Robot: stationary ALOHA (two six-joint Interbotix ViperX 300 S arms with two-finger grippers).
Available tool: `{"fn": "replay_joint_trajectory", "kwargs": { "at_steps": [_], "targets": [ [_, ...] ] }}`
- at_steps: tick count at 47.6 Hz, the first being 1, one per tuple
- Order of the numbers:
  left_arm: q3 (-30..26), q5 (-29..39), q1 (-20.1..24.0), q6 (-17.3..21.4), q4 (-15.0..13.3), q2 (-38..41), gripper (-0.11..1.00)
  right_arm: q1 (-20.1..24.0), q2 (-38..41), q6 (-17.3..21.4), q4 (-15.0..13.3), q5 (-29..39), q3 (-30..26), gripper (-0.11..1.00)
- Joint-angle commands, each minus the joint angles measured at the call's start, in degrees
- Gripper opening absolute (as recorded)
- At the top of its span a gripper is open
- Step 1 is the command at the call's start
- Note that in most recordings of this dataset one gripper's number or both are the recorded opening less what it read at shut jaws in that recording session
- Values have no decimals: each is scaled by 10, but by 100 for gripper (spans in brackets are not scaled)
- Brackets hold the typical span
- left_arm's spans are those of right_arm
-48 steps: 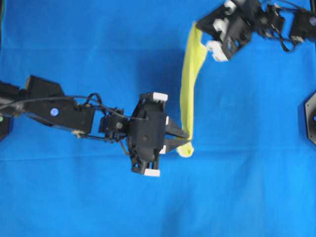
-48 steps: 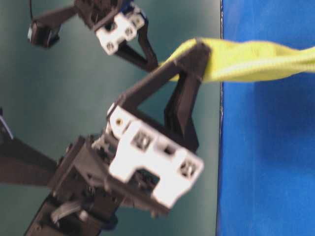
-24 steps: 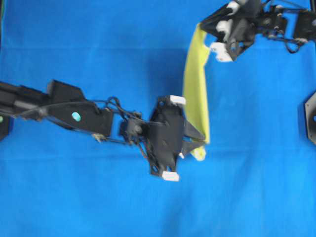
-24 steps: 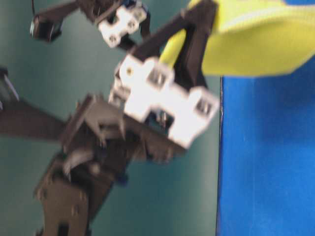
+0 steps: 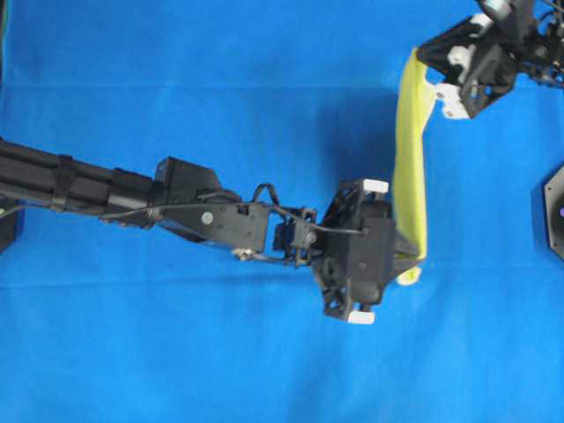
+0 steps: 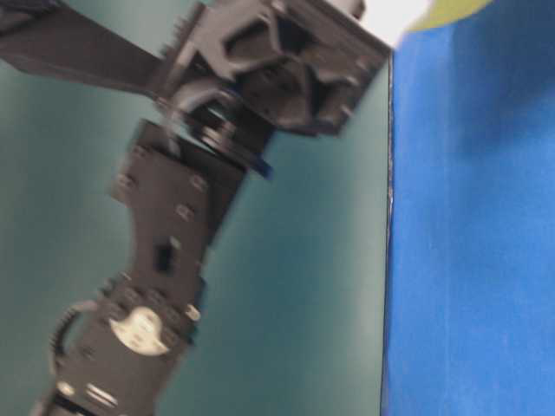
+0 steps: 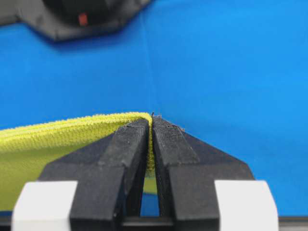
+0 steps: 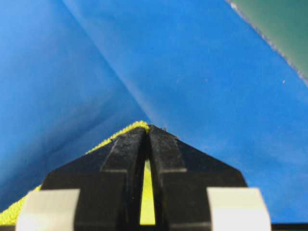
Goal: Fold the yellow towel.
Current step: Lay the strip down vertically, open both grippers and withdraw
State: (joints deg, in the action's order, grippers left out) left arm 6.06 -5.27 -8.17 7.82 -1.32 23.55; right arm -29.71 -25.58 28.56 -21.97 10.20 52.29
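We hold the yellow towel [image 5: 408, 167] stretched above the blue surface [image 5: 220, 88]: left pincer [image 5: 412, 260] and right pincer [image 5: 429, 75] are each clamped tight on a hemmed corner. It looks light, limp and thin, so corners seem the best grip.

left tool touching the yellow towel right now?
Touching. The left wrist view shows the left tool shut on the yellow towel, with the hem pinched between its fingers.
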Motion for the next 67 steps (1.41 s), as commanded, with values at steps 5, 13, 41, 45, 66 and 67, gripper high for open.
{"fn": "replay_joint_trajectory", "kwargs": {
  "at_steps": [5, 13, 41, 45, 66, 67],
  "targets": [
    [60, -11, -11, -16, 0, -44, 2, -6, 92, 1, -2, -68, -58, 3],
    [141, -36, -16, -47, 0, -75, 2, 18, 198, 1, -2, -100, -128, 3],
    [251, -91, -24, -69, 0, -115, 5, 47, 272, -5, -4, -83, -199, 3],
    [252, -91, -23, -69, 0, -114, 15, 47, 272, -5, -4, -83, -199, 3],
    [265, -58, -6, -58, 0, -130, 65, 44, 275, 0, -4, -50, -199, 49],
    [267, -52, -5, -58, 0, -134, 66, 44, 275, 0, -4, -50, -199, 54]
  ]
}}
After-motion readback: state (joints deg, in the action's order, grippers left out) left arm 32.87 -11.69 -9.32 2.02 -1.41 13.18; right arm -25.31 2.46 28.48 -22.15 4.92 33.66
